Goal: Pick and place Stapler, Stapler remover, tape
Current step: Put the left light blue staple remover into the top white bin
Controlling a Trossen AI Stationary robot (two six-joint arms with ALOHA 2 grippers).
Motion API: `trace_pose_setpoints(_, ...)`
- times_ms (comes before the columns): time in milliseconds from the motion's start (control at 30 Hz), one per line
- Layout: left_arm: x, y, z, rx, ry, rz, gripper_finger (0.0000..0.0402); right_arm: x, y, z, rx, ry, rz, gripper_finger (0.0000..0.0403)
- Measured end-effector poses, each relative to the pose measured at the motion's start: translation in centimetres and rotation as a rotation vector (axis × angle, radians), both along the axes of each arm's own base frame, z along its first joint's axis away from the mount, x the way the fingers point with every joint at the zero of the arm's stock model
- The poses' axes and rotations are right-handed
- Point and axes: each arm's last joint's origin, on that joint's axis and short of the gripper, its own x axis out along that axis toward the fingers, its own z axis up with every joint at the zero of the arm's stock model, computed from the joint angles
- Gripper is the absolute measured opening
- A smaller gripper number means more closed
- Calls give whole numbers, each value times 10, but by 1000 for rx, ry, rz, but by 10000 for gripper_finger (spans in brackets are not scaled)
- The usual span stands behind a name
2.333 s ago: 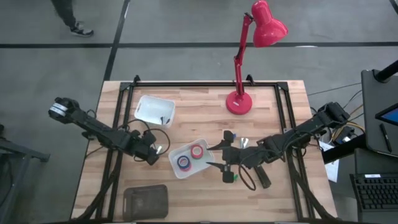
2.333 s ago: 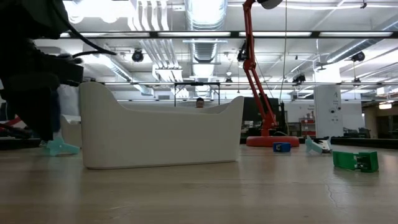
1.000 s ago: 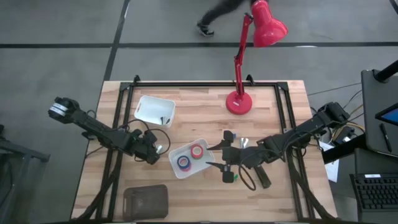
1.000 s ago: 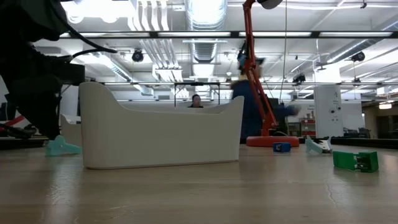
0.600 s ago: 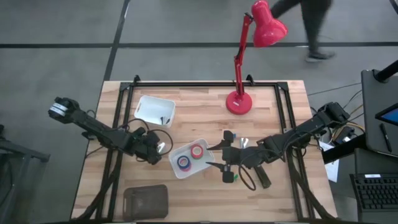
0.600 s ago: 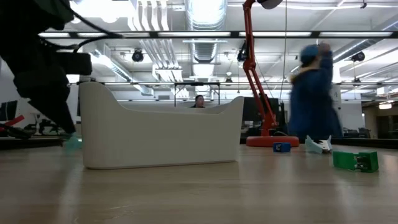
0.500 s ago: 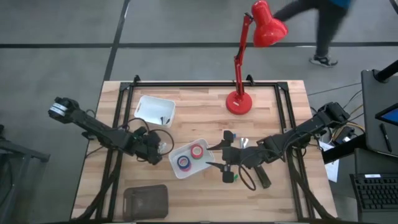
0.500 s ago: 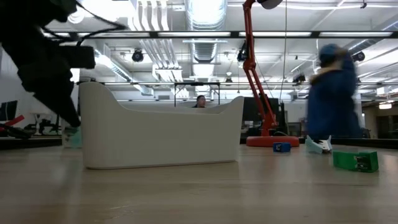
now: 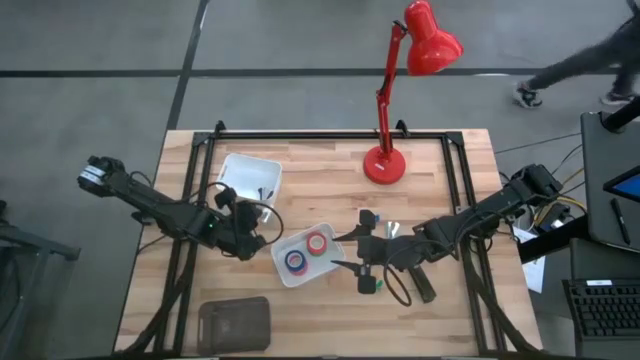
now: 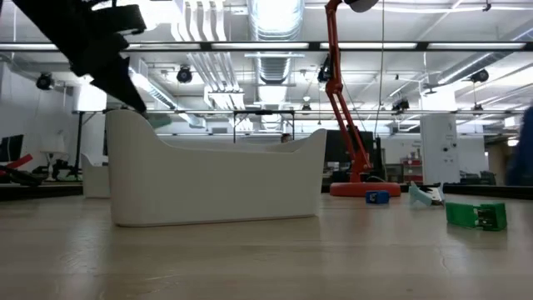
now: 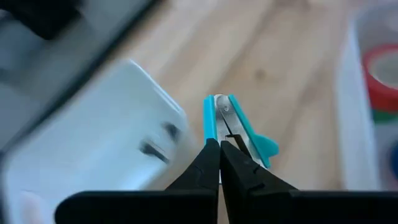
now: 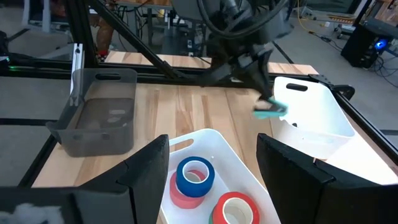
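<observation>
– How many containers?
– Three on the desk (image 9: 330, 190): a white tray (image 12: 219, 140), a grey bin (image 12: 102, 118), and a white bin (image 12: 314, 115).
– What's in them?
– The tray holds tape: a blue roll (image 12: 194, 173) stacked on a pink one, and a red roll (image 12: 237, 209) beside them.
– And the grippers?
– The right gripper (image 9: 347, 251) is spread wide beside the tray. The left gripper (image 11: 219, 148) is raised between tray and white bin, pinching the teal remover (image 11: 239, 127).

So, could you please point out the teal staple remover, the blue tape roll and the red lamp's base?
teal staple remover (image 11: 233, 127): left wrist view, its metal middle.
blue tape roll (image 12: 195, 176): right wrist view, its rim.
red lamp's base (image 9: 383, 165): high view, its round foot.
</observation>
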Motion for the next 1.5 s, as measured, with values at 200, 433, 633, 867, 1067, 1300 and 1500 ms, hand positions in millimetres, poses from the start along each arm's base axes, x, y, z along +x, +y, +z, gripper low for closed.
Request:
trace_pose_setpoints(200, 0, 14, 4, 146, -106, 175, 6, 0, 0, 0, 0, 0, 0, 233)
trace_pose_setpoints(433, 4, 45, 4, 173, -134, 374, 3, 0, 0, 0, -4, 0, 1, 233)
trace_pose_setpoints(633, 4, 71, -3, 38, -73, 476, 10, 0, 0, 0, -4, 1, 0, 233)
trace_pose_setpoints(867, -6, 76, -26, 127, 4, 497, 5, 0, -1, -3, -17, 14, 1, 233)
trace_pose_setpoints(1067, -8, 82, -34, 148, -4, 527, 9, 0, -1, -3, -10, 14, -3, 233)
trace_pose_setpoints(1300, -13, 88, -48, 149, 10, 546, 9, -1, -1, -3, -8, 14, -3, 233)
trace_pose_setpoints(1500, -15, 95, -55, 126, 23, 555, 7, -1, -2, -5, -17, 34, -5, 233)
